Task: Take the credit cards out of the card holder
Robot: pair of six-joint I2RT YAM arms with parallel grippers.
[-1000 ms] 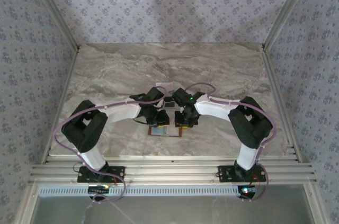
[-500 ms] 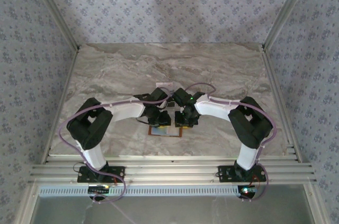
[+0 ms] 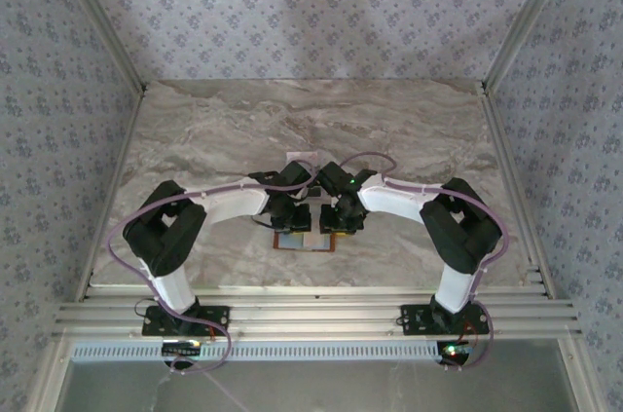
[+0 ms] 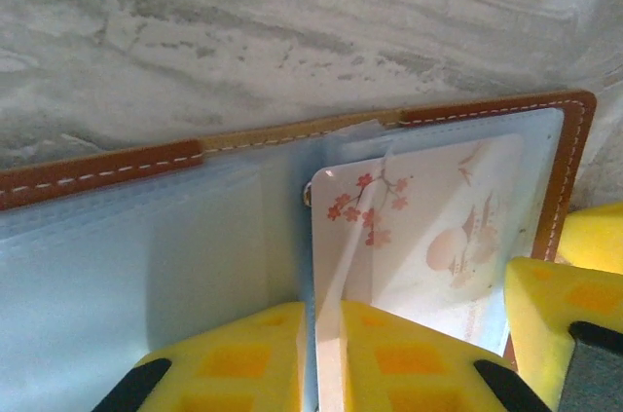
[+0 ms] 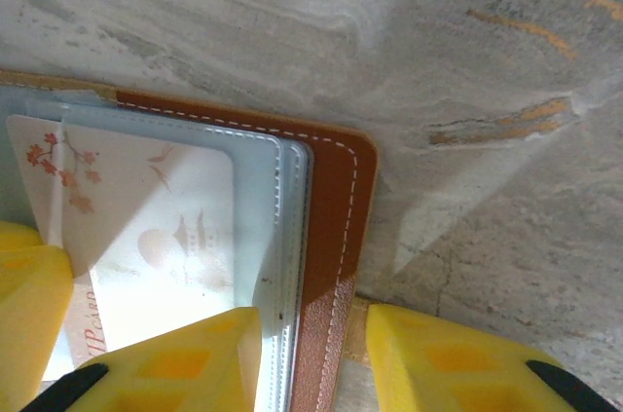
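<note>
- Over the open card holder (image 3: 304, 243) both claws worked close together; the holder lay flat on the counter (image 3: 409, 130), towards the arms' side of it.
- At the holder's inner fold, the left claw (image 4: 326, 365) was still part open around the edge of a pale credit card (image 4: 428, 227) printed with blossoms. Its yellow pads (image 4: 234, 363) stood on both sides of the card's edge, not yet pinching it.
- That card sat in the holder's right half, and we judged it partly drawn out of its clear sleeve (image 5: 258, 188) towards the fold.
- At the holder's outer right rim, the right claw (image 5: 311, 354) stood with jaws apart. One pad was over the sleeve and the other just beyond the brown rim, and it clamped nothing that we could see.
- Compared with a second earlier, the left arm had moved only slightly, while the holder itself had not shifted.
- We took this to mean the grip on the card was about to be made and the pull would follow. The right claw was placed to steady the holder, and the card was not yet free.
</note>
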